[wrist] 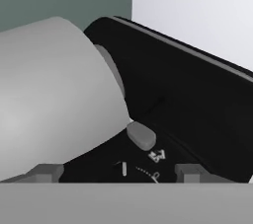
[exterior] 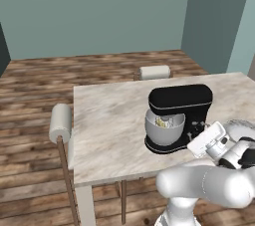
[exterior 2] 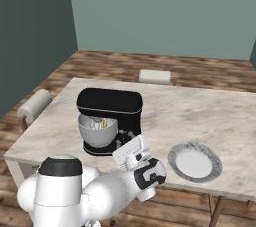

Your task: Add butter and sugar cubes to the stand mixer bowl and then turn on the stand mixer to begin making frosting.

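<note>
A: What's in the stand mixer bowl (exterior: 164, 129)?

B: Pale-yellow butter (exterior: 162, 122) bits under the whisk, maybe white lumps too; too small to be sure. It sits on the stand mixer (exterior: 180, 115) base, near the table's (exterior: 109, 120) front edge.

A: Other containers?

B: A plate (exterior 2: 195, 162) at the front edge, right of the mixer, nothing on it.

A: Your gripper (wrist: 116, 171)?

B: My fingers (wrist: 45, 172) are spread apart, holding nothing, right at the mixer's side by its grey knob (wrist: 141, 135).

A: Room?

B: Bare tabletop behind and left; chairs (exterior: 62, 125) at the far and left edges.
</note>
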Available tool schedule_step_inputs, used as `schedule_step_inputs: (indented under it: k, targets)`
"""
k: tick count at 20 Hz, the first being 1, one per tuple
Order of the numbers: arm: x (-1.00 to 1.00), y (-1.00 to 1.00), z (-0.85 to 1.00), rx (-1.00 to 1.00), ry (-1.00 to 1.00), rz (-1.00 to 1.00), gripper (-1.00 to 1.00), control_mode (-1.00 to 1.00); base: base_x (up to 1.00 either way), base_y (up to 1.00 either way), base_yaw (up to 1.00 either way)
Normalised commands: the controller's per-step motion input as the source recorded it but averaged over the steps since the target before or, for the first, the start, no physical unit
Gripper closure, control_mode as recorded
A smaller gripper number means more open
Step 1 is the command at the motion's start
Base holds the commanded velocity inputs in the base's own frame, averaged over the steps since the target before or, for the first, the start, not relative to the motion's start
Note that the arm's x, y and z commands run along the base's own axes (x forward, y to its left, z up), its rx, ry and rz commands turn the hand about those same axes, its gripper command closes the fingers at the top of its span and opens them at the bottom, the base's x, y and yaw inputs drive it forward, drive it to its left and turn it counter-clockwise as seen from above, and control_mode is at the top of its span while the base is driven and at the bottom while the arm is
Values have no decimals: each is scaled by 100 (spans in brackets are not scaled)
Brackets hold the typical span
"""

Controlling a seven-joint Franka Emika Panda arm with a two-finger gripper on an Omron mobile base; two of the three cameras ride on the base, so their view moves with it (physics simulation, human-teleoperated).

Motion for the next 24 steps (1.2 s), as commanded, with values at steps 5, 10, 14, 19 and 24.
schedule_step_inputs:
  k: [5,10,14,19,24]
  targets:
    - [61,9,0,0,13,-1,100,-100,0,0,0]
    - [59,0,0,0,20,0,100,-100,0,0,0]
    - [61,0,0,0,25,7,100,-100,0,0,0]
    - [50,0,0,0,20,5,100,-100,0,0,0]
    - [44,0,-4,20,43,0,100,-100,0,0,0]
